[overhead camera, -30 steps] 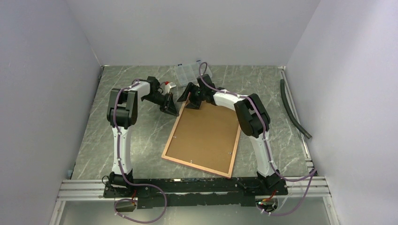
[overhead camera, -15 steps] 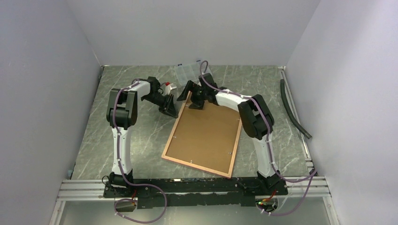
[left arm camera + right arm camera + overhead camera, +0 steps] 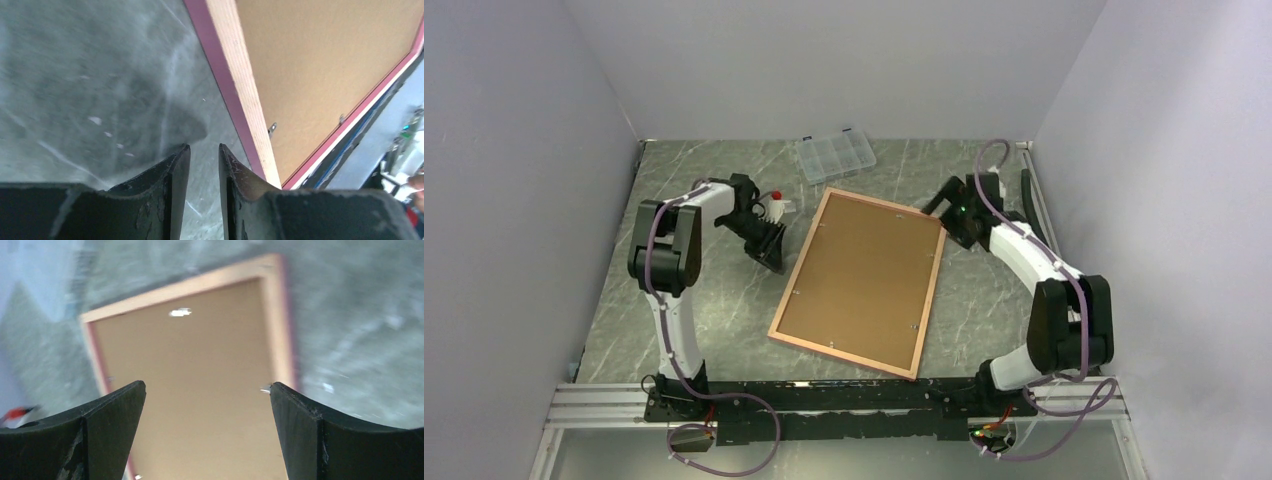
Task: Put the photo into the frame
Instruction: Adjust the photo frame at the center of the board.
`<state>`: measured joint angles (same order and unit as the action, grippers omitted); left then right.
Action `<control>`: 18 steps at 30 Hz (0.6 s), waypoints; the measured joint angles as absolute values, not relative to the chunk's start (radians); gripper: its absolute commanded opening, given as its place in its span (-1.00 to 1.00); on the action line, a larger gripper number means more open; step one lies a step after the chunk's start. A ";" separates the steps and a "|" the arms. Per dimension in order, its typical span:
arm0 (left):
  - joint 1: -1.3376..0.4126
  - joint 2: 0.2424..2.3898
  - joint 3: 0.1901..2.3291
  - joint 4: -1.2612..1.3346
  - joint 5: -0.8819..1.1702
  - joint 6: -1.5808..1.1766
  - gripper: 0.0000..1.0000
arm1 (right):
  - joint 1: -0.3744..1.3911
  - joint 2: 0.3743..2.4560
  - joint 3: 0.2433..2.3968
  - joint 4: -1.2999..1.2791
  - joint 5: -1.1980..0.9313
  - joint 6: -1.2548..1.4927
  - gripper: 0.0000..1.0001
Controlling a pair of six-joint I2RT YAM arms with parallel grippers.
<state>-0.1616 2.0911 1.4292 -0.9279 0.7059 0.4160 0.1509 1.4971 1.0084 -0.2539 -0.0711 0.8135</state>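
Two grippers [image 3: 770, 254] [image 3: 936, 207] beside the frame [image 3: 860, 280] edges

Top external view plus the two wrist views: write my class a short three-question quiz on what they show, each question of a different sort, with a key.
1. True or false: the frame lies with its brown backing board facing up.
2. Choose one. The right gripper is: A shut on the frame's corner; B wide open, holding nothing; C shut on a cable.
3. Fill in near or far, reckoned from the arms' bases: the clear compartment box sits beyond the frame's ___ end.
Key: 1 true; 2 B; 3 far.
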 measured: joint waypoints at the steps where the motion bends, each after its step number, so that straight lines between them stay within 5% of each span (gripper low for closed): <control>1: -0.171 2.069 1.403 -0.916 0.684 0.426 -0.32 | 0.130 1.480 0.971 -0.263 -0.048 0.813 1.00; 18: -0.389 1.889 1.190 -0.863 0.548 0.523 -0.38 | 0.079 1.711 0.963 -0.203 -0.173 0.776 1.00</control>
